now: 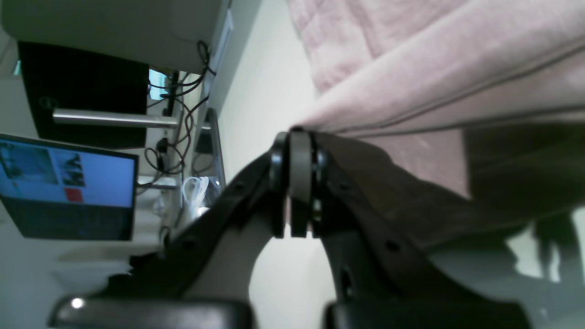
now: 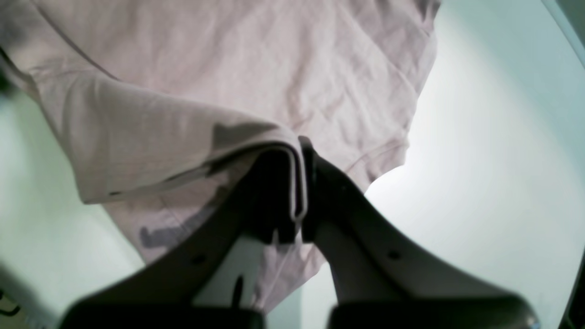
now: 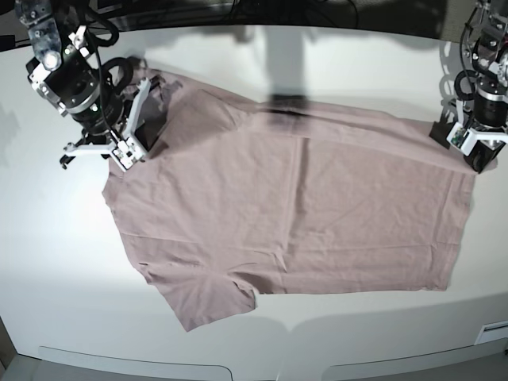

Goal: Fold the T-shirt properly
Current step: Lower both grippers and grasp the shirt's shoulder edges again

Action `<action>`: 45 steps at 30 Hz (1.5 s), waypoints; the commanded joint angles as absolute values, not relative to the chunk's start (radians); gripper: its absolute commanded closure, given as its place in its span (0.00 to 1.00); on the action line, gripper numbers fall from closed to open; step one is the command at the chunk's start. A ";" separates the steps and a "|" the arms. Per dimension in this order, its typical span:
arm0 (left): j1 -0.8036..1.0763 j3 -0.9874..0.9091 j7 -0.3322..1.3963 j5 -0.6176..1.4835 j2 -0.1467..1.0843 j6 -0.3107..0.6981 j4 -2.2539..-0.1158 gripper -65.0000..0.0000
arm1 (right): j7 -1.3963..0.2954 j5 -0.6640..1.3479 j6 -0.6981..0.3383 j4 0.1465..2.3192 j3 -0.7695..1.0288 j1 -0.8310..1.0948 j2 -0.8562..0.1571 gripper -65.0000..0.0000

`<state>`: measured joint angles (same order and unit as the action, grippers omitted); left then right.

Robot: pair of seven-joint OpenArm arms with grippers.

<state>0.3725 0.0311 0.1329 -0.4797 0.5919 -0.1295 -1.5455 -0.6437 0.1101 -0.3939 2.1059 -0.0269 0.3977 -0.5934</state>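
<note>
The mauve-pink T-shirt lies spread across the white table, hem to the right and one sleeve at the front left. My right gripper is at the shirt's far left corner. In the right wrist view it is shut on a doubled edge of the T-shirt. My left gripper is at the far right corner of the hem. In the left wrist view it is shut on a pinch of the T-shirt, and the cloth rises taut from the tips.
Beyond the table's edge in the left wrist view stand a lit screen, a dark monitor and loose cables. Bare white table surrounds the shirt on all sides in the base view.
</note>
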 commanded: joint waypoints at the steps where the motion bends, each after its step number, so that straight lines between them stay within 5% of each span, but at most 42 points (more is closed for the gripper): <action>1: 0.356 0.021 0.110 -0.471 0.595 -0.128 -1.546 1.00 | -0.627 0.114 -0.386 2.107 -0.020 0.385 -0.607 1.00; 6: 0.327 0.021 0.030 -0.437 0.530 -0.037 -1.505 1.00 | -0.627 0.165 -0.413 2.032 -0.021 0.360 -0.607 1.00; 29: 0.179 0.021 0.005 -0.444 0.510 -0.032 -1.367 1.00 | -0.630 0.165 -0.413 2.017 -0.021 0.288 -0.607 1.00; 35: 0.157 0.021 0.012 -0.444 0.509 0.101 -1.350 1.00 | -0.630 0.165 -0.413 2.017 -0.021 0.288 -0.607 1.00; 42: 0.132 0.021 -0.002 -0.443 0.510 0.102 -1.270 1.00 | -0.631 0.169 -0.413 2.017 -0.021 0.288 -0.607 1.00; 45: 0.127 0.021 -0.047 -0.426 0.510 0.102 -1.262 0.80 | -0.633 0.169 -0.413 2.017 -0.021 0.288 -0.607 1.00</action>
